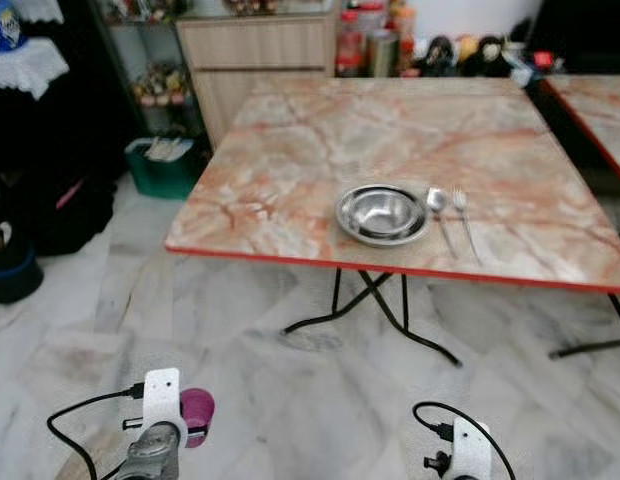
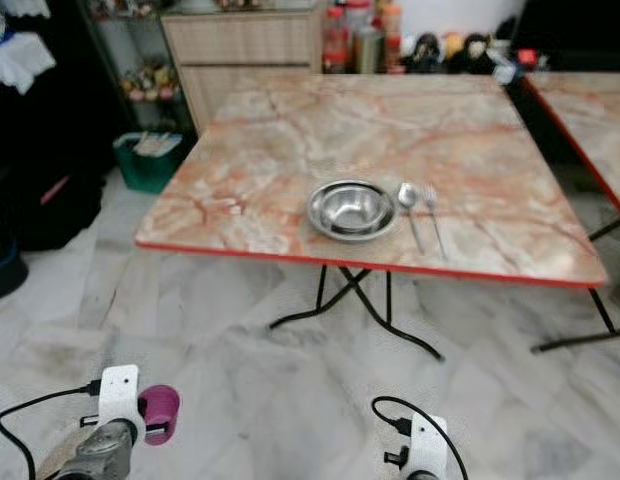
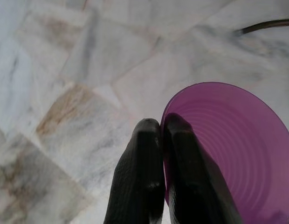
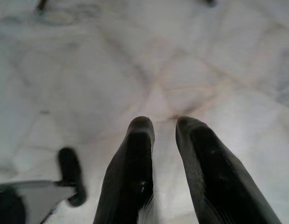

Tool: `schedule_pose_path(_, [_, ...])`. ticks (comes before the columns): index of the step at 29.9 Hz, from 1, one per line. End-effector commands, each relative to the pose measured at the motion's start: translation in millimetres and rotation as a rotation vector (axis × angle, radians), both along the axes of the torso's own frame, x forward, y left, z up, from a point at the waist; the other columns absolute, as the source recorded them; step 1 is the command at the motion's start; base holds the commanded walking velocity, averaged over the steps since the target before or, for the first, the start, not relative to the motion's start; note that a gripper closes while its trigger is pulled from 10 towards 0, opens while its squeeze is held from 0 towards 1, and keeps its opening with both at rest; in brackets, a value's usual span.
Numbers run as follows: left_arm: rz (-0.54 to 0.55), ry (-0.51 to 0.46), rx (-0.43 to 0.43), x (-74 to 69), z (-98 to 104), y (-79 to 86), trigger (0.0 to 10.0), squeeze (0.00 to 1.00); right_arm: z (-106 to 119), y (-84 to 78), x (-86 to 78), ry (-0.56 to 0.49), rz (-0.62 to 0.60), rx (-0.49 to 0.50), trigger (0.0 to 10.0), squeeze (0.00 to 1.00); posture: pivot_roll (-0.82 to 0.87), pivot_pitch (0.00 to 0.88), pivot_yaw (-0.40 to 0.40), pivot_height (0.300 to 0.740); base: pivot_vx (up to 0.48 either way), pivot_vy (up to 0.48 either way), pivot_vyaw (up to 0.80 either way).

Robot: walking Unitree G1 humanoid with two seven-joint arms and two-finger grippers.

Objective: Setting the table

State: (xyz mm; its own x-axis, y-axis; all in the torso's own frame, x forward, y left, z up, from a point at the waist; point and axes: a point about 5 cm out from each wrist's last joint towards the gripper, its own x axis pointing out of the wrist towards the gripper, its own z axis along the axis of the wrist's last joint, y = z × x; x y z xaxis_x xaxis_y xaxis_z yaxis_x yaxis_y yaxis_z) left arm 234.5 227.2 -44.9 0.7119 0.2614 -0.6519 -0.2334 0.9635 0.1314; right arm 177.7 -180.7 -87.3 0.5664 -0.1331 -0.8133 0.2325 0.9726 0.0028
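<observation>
A marble-patterned table (image 1: 310, 150) with a red edge stands ahead of me. On its near part sit a steel bowl (image 1: 381, 213), a spoon (image 1: 438, 212) and a fork (image 1: 463, 215) side by side. Low at my left, my left gripper (image 3: 161, 125) is shut on the rim of a purple cup (image 3: 237, 149), which also shows beside my left wrist (image 1: 197, 415). My right gripper (image 4: 163, 125) hangs over the floor, its fingers slightly apart with nothing between them.
A second table (image 1: 600, 110) stands at the right. A wooden cabinet (image 1: 255, 60) and bottles line the back wall. A green crate (image 1: 162, 165) and dark bags sit on the floor at the left. Marble floor (image 1: 320, 400) lies between me and the table.
</observation>
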Motion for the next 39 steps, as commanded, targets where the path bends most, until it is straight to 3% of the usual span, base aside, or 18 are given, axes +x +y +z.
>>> schedule_pose_path(1, [-0.004, -0.007, 0.0, 2.2, 1, -0.1, 10.0, 0.0, 0, -1.4, -1.2, 0.006, -0.01, 0.0, 10.0, 0.0, 0.04, 0.092, 0.031, 0.74, 0.48, 0.0, 0.0])
schedule_pose_path(13, [-0.013, -0.008, -0.006, 1.9, 1, -2.6, 10.0, 0.0, 0, -2.4, -1.0, 0.007, -0.01, -0.001, 10.0, 0.0, 0.04, 0.101, 0.024, 0.74, 0.424, 0.0, -0.13])
schedule_pose_path(23, [-0.005, -0.029, 0.01, -1.1, 1, 2.5, 10.0, 0.0, 0, -2.1, 0.2, 0.012, 0.001, -0.003, 10.0, 0.0, 0.05, 0.108, 0.024, 0.74, 0.0, 0.0, -0.45])
schedule_pose_path(27, [0.06, -0.022, 0.03, -9.5, -1, 13.6, 10.0, 0.0, 0, -2.0, 0.7, 0.01, 0.005, -0.007, 10.0, 0.0, 0.05, 0.108, 0.024, 0.74, 0.0, 0.0, 0.0])
schedule_pose_path(31, [0.192, -0.033, 0.065, -16.9, 1, 30.8, 10.0, 0.0, 0, -1.8, 0.8, 0.008, 0.005, -0.005, 10.0, 0.0, 0.05, 0.107, 0.025, 0.74, 0.0, 0.0, 0.0])
schedule_pose_path(35, [0.392, -0.073, 0.172, -22.4, 13, 62.2, 10.0, 0.0, 0, -1.8, 0.5, 0.01, 0.006, -0.006, 10.0, 0.0, 0.06, 0.103, 0.024, 0.74, 0.0, 0.0, 0.0])
schedule_pose_path(36, [0.392, -0.073, 0.172, -22.4, 13, 62.2, 10.0, 0.0, 0, -1.8, 0.5, 0.01, 0.006, -0.006, 10.0, 0.0, 0.06, 0.103, 0.024, 0.74, 0.0, 0.0, 0.0])
schedule_pose_path(37, [0.495, -0.102, 0.232, -26.0, 23, 81.6, 10.0, 0.0, 0, -1.8, 0.4, 0.011, 0.008, -0.007, 10.0, 0.0, 0.06, 0.103, 0.024, 0.74, 0.0, 0.0, 0.0])
schedule_pose_path(39, [0.526, -0.11, 0.254, -27.2, 26, 88.0, 10.0, 0.0, 0, -1.8, 0.4, 0.012, 0.008, -0.007, 10.0, 0.0, 0.06, 0.103, 0.024, 0.74, 0.0, 0.0, 0.0])
